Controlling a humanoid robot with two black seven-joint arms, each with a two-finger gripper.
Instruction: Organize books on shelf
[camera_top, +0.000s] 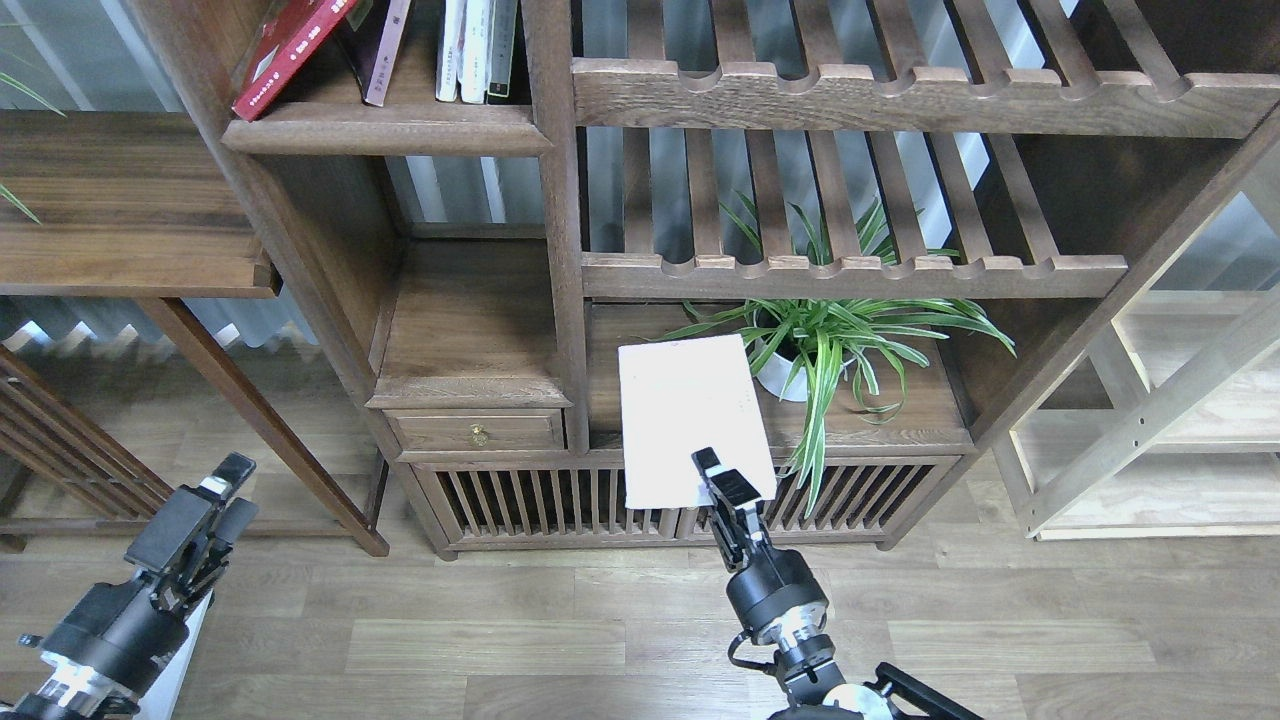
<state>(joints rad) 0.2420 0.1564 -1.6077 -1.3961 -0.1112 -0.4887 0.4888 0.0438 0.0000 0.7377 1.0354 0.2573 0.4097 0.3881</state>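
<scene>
- A wood-plank floor (500, 640) fills the bottom of the frame; on it stands a large dark-brown bookcase (560, 300) that takes up the centre and top.
- Lower left, the left gripper (205, 515) hangs over the floor; it is seen dark and end-on, so I cannot tell whether its fingers are apart or together. Nothing is in it.
- Bottom centre, the right gripper (722, 482) points up the frame, its fingers pinched onto the lower right corner of the pale book (690, 415).
- The pale book shows a plain white face toward the camera, its long axis running roughly up and down the frame and leaning slightly left at the top. It is in the air in front of the slatted cabinet doors (560, 500) and the low board above them.
- Just right of the book's upper corner, a spider plant (850, 335) in a white pot sits on that board, under a slatted rack (850, 275).
- Left of the book, an open cubby (470, 320) above a small drawer (478, 430).
- Upper left, the shelf (385, 130) carries a red book (290, 50) leaning right, a maroon book (385, 50) beside it, then upright books (478, 45) against the post; open board lies between the leaning pair and the upright ones.
</scene>
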